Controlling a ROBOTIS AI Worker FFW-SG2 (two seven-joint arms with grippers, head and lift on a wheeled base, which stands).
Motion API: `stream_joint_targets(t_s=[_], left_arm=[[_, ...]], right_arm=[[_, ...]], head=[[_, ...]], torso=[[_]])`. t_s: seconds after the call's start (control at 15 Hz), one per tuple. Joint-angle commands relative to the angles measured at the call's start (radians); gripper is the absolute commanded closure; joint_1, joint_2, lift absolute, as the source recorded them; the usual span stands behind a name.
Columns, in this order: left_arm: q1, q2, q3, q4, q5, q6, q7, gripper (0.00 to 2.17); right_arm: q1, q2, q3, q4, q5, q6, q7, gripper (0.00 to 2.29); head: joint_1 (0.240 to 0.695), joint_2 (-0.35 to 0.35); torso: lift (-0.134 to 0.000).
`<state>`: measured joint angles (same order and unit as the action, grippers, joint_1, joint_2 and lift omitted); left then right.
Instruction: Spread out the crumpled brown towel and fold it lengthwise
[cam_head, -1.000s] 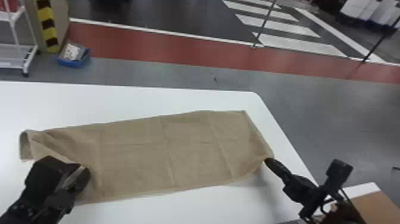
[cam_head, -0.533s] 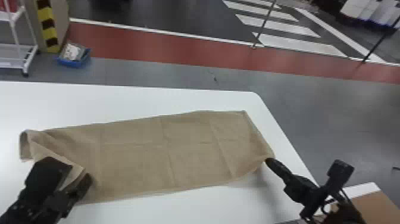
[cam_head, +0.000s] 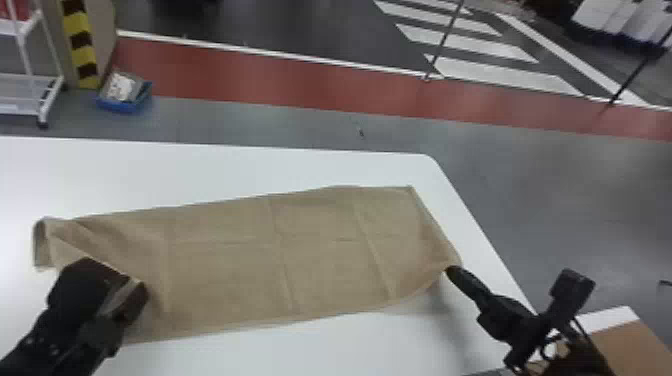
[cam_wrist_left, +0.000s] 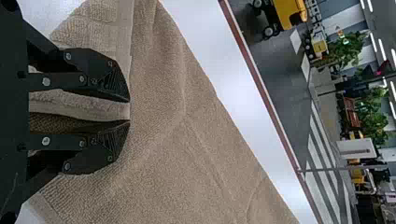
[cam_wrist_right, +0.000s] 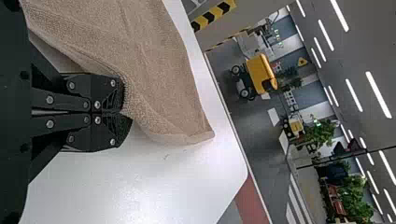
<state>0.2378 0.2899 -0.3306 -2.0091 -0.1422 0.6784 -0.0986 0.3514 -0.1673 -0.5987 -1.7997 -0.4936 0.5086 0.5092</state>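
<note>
The brown towel lies spread as a long band across the white table, its left end ruffled with a turned-over flap. Over its near left part is my left gripper; in the left wrist view this gripper is closing on a bunched piece of the towel, which fills the narrow gap. My right gripper is at the towel's near right corner. In the right wrist view, the right gripper has its fingers pressed together on the edge of the towel, with a loose corner beyond them.
The white table has its rounded far right corner behind the towel. A brown and white board stands off the right side, near my right arm. On the floor beyond are a blue tray and a white rack.
My left gripper's fingers are now closing on the towel between them. The towel and my right gripper look unmoved.
</note>
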Motion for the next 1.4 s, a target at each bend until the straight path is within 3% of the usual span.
stream_joint_targets(t_s=[0.0,0.53,1.07,1.27,1.33], left_arm=[[-0.002,0.0,-0.002,0.003,-0.004,0.03,-0.004,0.92],[0.008,0.006,0.019,-0.03,0.013,0.03,-0.01,1.0],[0.066,0.017,0.143,-0.123,0.023,0.045,-0.012,1.0],[0.121,0.017,0.246,-0.188,0.099,0.042,-0.013,1.0],[0.13,0.017,0.274,-0.207,0.127,0.042,-0.013,1.09]], right_arm=[[0.0,-0.001,-0.003,0.003,0.0,0.0,0.002,1.65],[0.0,-0.001,-0.007,0.003,-0.005,0.0,0.005,1.65],[-0.006,-0.003,-0.03,0.0,-0.005,0.006,0.006,1.65],[-0.005,-0.005,-0.056,-0.056,-0.006,0.043,0.008,1.66],[-0.009,-0.006,-0.07,-0.076,-0.006,0.068,0.008,1.66]], head=[[0.695,-0.35],[0.695,-0.35],[0.695,-0.35],[0.695,-0.329],[0.695,-0.32]], torso=[[-0.123],[-0.123],[-0.123],[-0.123],[-0.123]])
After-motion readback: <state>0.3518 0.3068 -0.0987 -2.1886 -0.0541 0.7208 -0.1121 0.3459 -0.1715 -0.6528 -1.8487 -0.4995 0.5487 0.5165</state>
